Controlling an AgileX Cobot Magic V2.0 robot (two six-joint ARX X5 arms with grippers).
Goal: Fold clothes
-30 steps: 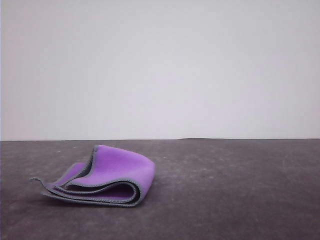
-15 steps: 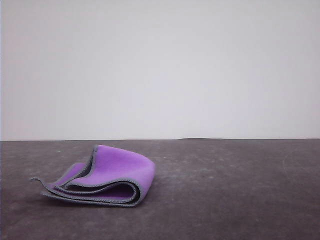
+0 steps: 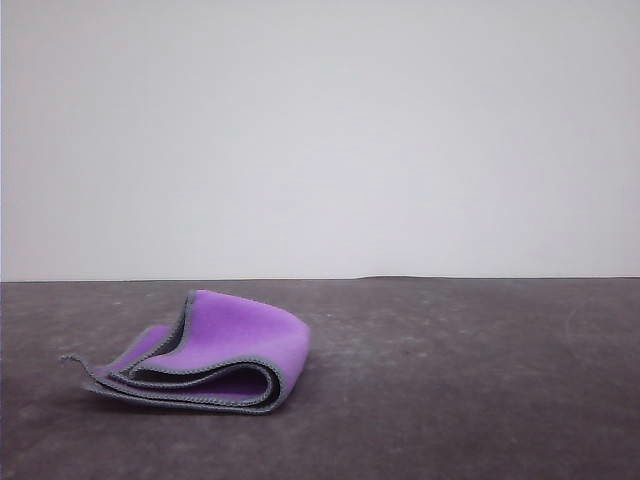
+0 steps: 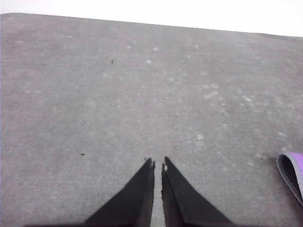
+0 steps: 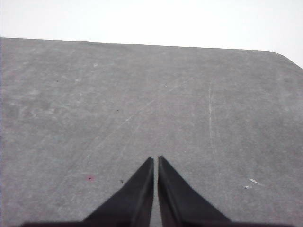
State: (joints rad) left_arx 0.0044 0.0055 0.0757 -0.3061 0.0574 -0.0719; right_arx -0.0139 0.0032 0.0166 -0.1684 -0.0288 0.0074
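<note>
I see the counter [image 3: 480, 380] as a wide dark grey surface, scuffed and speckled, running back to a pale wall. On it, toward eight o'clock from the middle of my front view, lies the cloth [image 3: 240, 345], alone and well apart from anything else.

I judge the folding to be essentially done. The cloth sits as a layered bundle: several thicknesses are stacked, their pale grey stitched edges showing as curved lines along the near side, with the bright purple face outward on top and darker purple cloth in the gaps. It is a loose fold, though; the top layer bulges up rather than lying flat, and one corner tail trails out toward nine o'clock. What may be left, in my view, is only pressing it flatter or tucking that tail, if a neater result is wanted.

The bundle's long axis runs roughly nine to three o'clock across my front view. The rounded closed fold points toward three o'clock, and the open, loose ends point toward nine.

My left end effector [image 4: 158, 163] hangs over bare counter, fingertips drawn together with a thin slit between them, gripping nothing; the cloth's edge [image 4: 292, 171] shows off to one side of it. My right end effector [image 5: 155, 161] is likewise clenched on nothing, above bare counter.
</note>
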